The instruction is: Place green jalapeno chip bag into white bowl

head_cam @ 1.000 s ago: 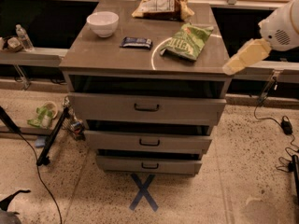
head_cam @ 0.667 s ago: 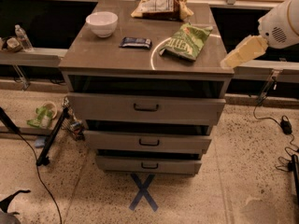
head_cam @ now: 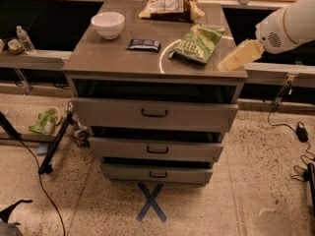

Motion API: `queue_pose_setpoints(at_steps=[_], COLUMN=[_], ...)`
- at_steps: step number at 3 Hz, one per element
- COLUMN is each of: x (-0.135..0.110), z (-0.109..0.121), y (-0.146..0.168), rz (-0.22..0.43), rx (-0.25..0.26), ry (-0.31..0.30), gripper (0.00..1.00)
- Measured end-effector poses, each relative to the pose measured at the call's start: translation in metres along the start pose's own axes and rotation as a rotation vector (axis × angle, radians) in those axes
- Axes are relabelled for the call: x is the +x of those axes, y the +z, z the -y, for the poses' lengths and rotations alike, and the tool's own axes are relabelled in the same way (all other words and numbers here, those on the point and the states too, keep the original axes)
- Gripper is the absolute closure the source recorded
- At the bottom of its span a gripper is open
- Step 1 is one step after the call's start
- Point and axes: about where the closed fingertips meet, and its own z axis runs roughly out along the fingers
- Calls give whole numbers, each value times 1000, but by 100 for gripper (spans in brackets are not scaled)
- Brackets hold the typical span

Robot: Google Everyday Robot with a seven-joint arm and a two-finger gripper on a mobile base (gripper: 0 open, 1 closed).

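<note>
Currently the gripper (head_cam: 227, 64) hovers right of the green jalapeno chip bag (head_cam: 198, 43) — apparently staged for approach; jaw opening cannot be told.

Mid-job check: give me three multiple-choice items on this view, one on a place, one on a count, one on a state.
1. Where is the gripper?
A. at the cabinet top's far left corner
B. at the right edge of the cabinet top, right of the green jalapeno chip bag
C. down near the floor

2. How many drawers with handles are there?
A. two
B. three
C. five

3. The green jalapeno chip bag is:
A. inside the white bowl
B. lifted by the gripper
C. lying on the cabinet top

Answers: 1 B, the gripper hangs beside the bag, apart from it. 2 B, three handled fronts are stacked below the top. 3 C, the bag lies flat, well away from the white bowl.
</note>
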Motion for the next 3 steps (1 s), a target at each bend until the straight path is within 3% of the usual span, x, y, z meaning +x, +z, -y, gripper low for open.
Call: queue_pose_setpoints(at_steps=[1,2,3], x=[-6,-21,-37], z=[9,28,39], y=[50,102,131], rz=[40,77,93], rx=[-11,43,85], ry=[58,118,143], gripper=[0,0,0])
